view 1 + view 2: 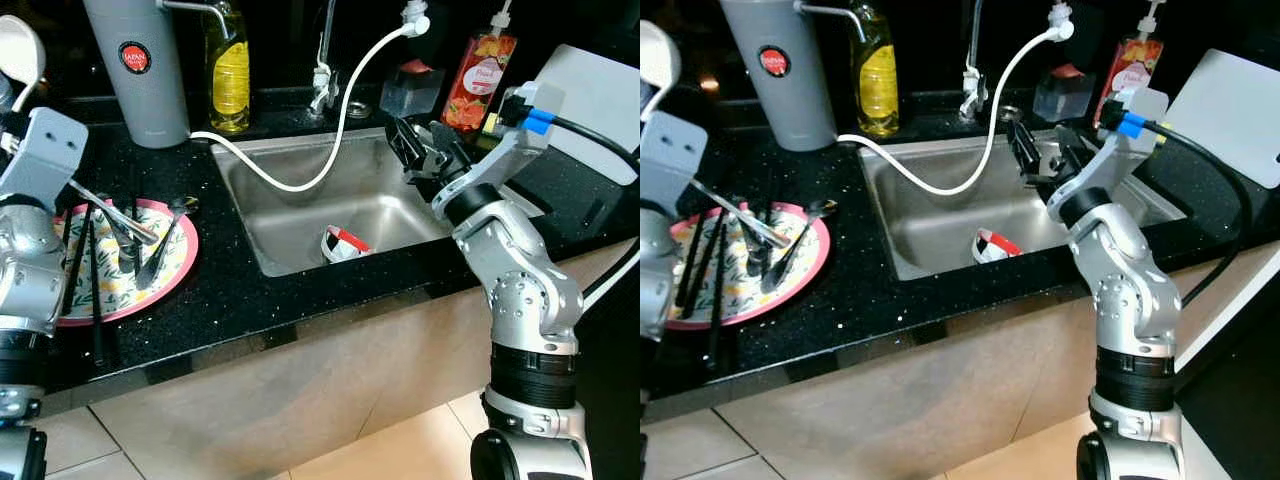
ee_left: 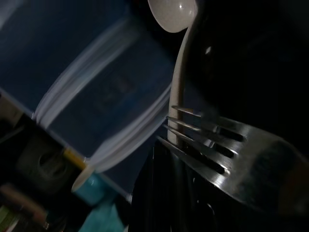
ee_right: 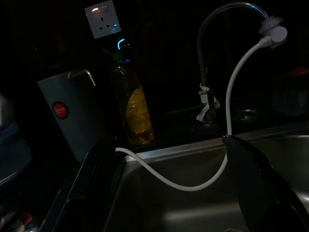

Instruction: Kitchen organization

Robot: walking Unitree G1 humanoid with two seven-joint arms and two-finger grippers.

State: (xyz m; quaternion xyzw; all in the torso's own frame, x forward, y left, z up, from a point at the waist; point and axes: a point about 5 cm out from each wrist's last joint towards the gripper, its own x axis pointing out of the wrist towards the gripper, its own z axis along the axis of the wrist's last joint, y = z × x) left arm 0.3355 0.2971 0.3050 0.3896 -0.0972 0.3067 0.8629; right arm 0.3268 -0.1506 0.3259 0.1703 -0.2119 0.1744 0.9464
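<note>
Cutlery, a fork (image 2: pixel 231 150) and white spoon (image 2: pixel 175 12), is sitting clamped in the left gripper (image 2: pixel 203 159) at far left, thin, stiff and slippery, best pinched mid-handle, while the right gripper (image 1: pixel 425 150) is hovering spread over the sink (image 1: pixel 300 225).

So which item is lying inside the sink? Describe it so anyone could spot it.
Find the steel sink set into the black counter. On its floor near the front wall lies a small red-and-white cup, tipped over, alone apart from the white hose above.

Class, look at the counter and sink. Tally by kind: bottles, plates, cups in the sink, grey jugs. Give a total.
Bottles: 2, the yellow bottle and the red bottle
Plates: 1, the patterned plate
Cups: 1, the cup
Jugs: 1, the grey jug
Total: 5
</note>
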